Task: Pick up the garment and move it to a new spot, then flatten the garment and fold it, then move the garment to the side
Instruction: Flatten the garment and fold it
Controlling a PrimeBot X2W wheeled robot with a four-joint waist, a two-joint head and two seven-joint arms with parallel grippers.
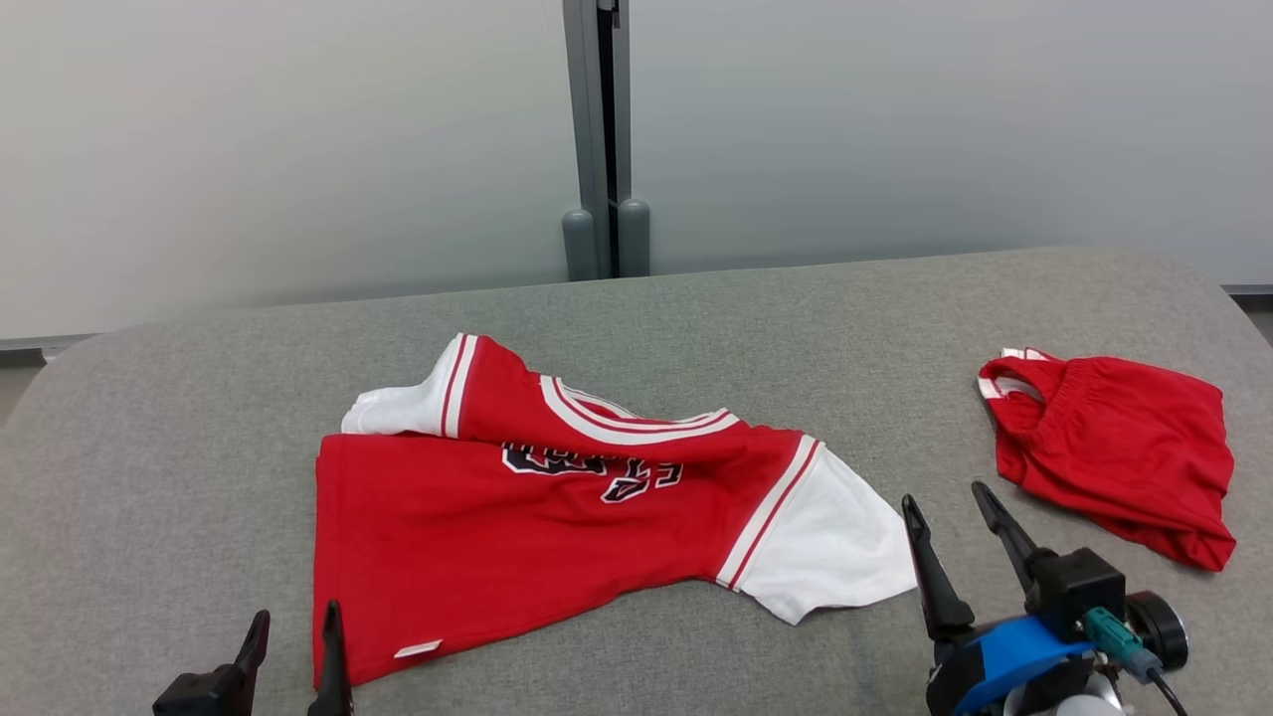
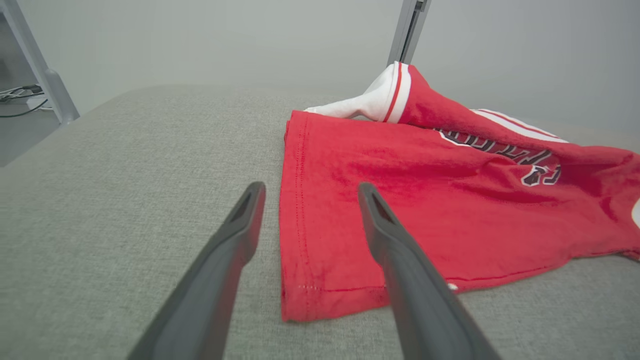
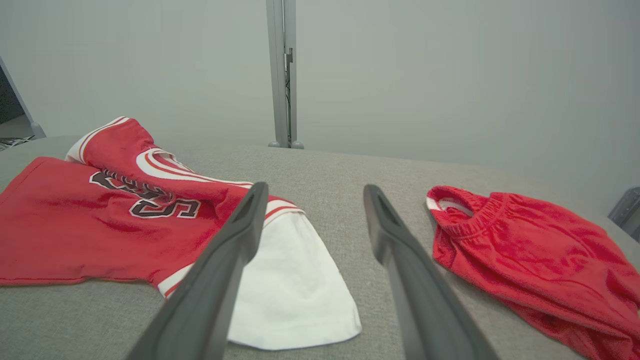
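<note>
The red jersey (image 1: 557, 517) lies crumpled in the middle of the grey worktop (image 1: 696, 308). Its long axis runs from side to side in front of the robot, with the hem at the robot's left end and a white sleeve (image 1: 835, 542) spread at the right end. Its upper part, by the striped collar, is bunched and folded over, so it is not yet flat.

Just off the jersey's near hem corner is the left gripper (image 1: 296, 612), fingers spread wide and empty; in its wrist view the hem edge lies between and just beyond them. Just beyond the white sleeve is the right gripper (image 1: 943, 494), fingers also wide apart and holding nothing.

Each arm is close to its own end, so a two-handed grasp to spread the cloth looks likely.

Well to the right of the jersey lie red shorts (image 1: 1114, 452), apart from both grippers.
</note>
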